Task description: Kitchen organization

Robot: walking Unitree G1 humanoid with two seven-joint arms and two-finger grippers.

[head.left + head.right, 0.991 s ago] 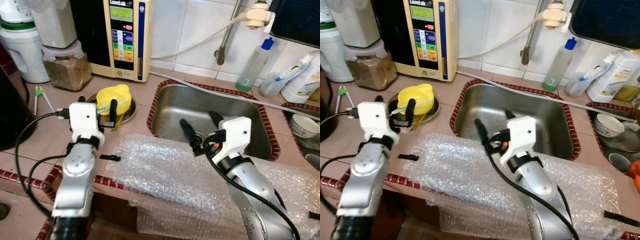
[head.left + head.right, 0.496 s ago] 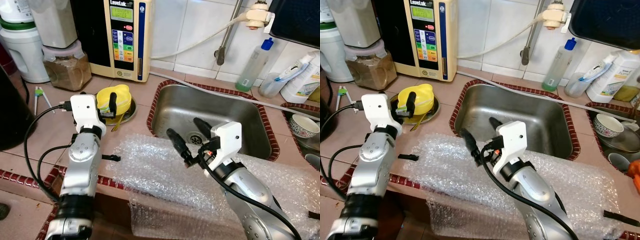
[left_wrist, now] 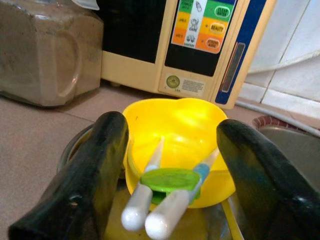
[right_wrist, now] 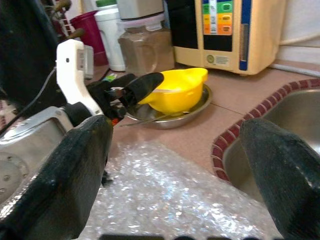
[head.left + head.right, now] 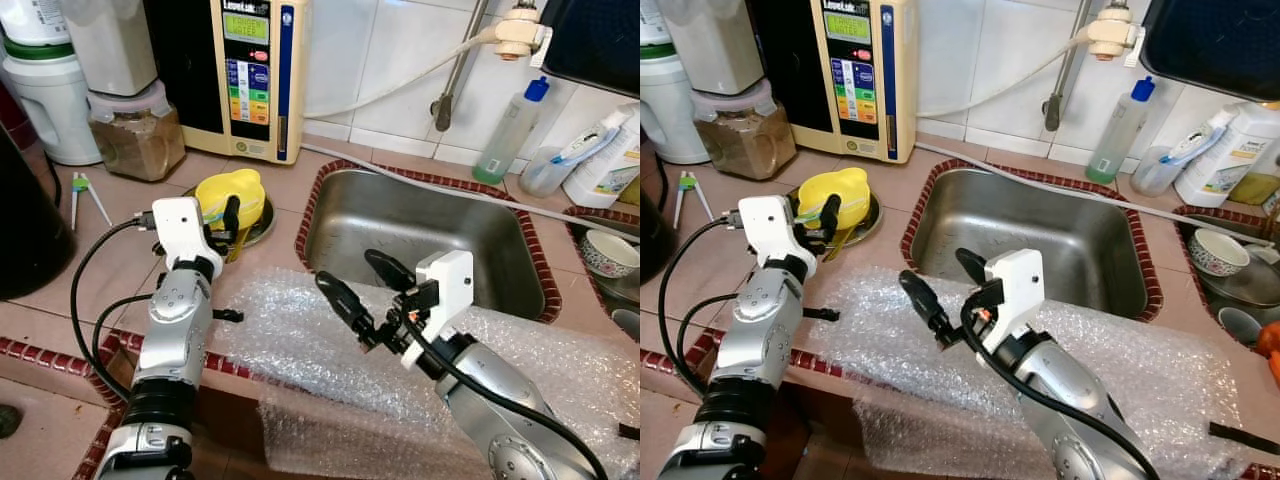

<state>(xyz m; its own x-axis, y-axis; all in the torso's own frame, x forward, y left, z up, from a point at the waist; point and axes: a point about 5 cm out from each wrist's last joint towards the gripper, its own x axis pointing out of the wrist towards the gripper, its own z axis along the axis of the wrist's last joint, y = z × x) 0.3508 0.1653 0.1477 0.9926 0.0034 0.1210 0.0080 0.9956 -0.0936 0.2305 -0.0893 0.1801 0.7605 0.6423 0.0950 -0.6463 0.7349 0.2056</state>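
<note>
The left gripper [image 3: 170,185] stood open, its 2 fingers flanking the yellow bowl [image 3: 177,140] dead ahead on its metal plate [image 5: 262,228]. The right gripper [image 5: 368,290], open too, hovered farther off above the bubble wrap [image 5: 310,340].

A yellow plastic bowl [image 3: 176,145] is seated upright in a shallow steel dish [image 5: 866,222] on the tiled counter left of the sink, and a pair of white training chopsticks [image 3: 160,210] joined by a green clip is propped on its near rim.
</note>
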